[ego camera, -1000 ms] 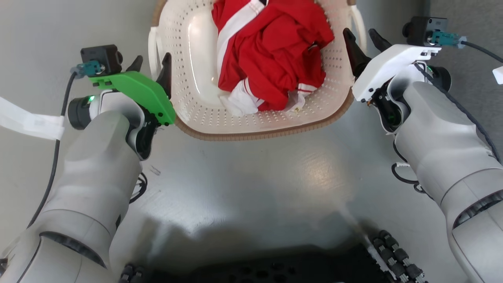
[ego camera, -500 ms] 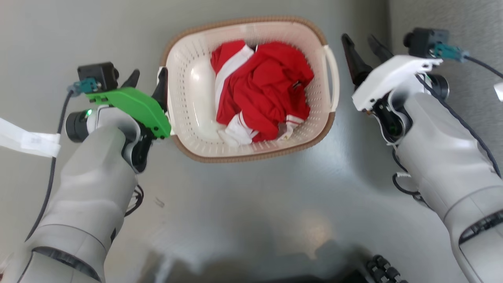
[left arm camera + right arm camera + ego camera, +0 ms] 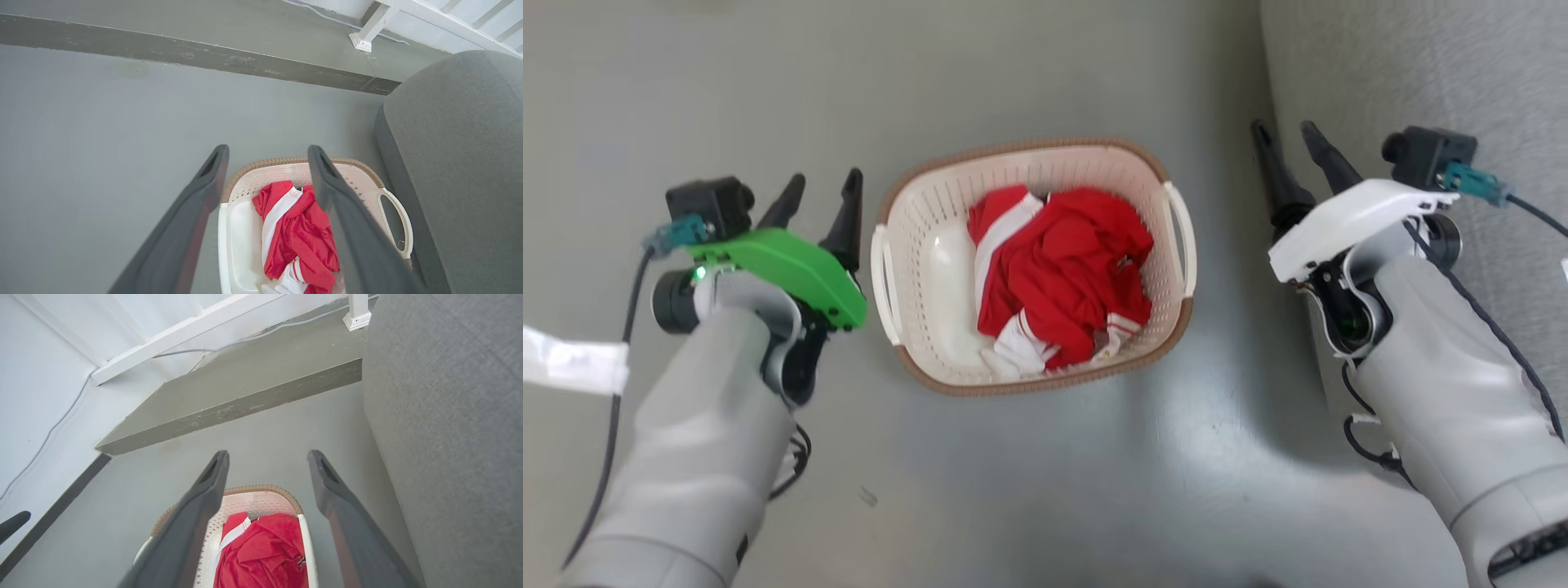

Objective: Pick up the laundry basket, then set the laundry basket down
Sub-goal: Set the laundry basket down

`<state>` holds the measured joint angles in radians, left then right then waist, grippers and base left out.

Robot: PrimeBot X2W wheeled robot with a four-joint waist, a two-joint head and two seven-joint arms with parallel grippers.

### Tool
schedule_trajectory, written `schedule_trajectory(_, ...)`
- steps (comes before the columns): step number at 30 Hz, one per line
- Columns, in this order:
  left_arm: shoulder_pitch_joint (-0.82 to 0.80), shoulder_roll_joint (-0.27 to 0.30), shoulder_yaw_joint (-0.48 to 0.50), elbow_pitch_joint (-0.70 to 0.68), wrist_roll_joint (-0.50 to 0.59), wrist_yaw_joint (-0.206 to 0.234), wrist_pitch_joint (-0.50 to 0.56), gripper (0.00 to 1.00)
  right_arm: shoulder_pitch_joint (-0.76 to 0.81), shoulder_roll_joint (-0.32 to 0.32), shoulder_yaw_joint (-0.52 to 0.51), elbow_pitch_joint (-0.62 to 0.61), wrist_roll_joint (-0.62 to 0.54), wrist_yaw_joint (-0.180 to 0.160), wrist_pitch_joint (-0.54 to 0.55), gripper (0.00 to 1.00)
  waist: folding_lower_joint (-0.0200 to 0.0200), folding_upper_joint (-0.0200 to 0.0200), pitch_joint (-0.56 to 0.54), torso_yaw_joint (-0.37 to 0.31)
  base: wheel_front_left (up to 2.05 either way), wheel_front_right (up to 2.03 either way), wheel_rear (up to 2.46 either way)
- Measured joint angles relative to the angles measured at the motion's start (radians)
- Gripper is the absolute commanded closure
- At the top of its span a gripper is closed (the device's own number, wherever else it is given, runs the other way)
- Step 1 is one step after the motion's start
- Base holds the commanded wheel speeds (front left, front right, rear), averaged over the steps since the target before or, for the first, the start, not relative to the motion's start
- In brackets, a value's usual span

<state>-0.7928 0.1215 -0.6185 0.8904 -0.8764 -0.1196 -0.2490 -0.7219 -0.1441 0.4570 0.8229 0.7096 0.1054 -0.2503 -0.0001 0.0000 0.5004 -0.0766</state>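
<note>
Head view: the laundry basket [image 3: 1029, 390] stands upright on the grey floor [image 3: 1045, 490] at the middle of the picture. It holds a crumpled red garment with white stripes [image 3: 1078, 269]. At the basket's 9 o'clock the left gripper [image 3: 825, 176] hangs just beside the white side handle [image 3: 880, 278], apart from it, fingers spread and gripping nothing. At 3 o'clock the right gripper [image 3: 1283, 129] hangs farther off the other handle [image 3: 1183, 237], likewise spread and empty-handed.

A grey upholstered seat [image 3: 1421, 65] takes up the basket's 1 to 3 o'clock, close behind the right gripper. In the left wrist view its flank runs near that handle. At 12 o'clock beyond the basket, a raised grey step [image 3: 204, 57] crosses the floor. On the step stand a white post foot [image 3: 361, 41] and a thin cable.

At 8 o'clock a white tape strip [image 3: 572, 367] sits by the left arm's black cable; any marks on it are too blurred to read.
</note>
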Motion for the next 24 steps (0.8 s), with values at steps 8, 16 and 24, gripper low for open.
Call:
schedule_trajectory(8, 0.139, 0.004, 0.084, -0.157, 0.103, 0.007, 0.000, 0.00, 0.140, -0.005, -0.082, -0.122, -0.067, -0.014, 0.000, 0.00, 0.0000, 0.0000, -0.115, 0.002, 0.00, 0.00, 0.00)
schedule_trajectory(16, 0.291, 0.020, 0.212, -0.310, 0.178, 0.042, 0.000, 0.00, 0.269, 0.003, -0.144, -0.221, -0.131, -0.028, 0.000, 0.00, 0.0000, 0.0000, -0.231, 0.014, 0.00, 0.00, 0.00)
schedule_trajectory(24, 0.470, -0.010, 0.294, -0.433, 0.234, 0.062, 0.000, 0.00, 0.409, 0.021, -0.198, -0.324, -0.188, -0.045, 0.000, 0.00, 0.0000, 0.0000, -0.345, 0.018, 0.00, 0.00, 0.00)
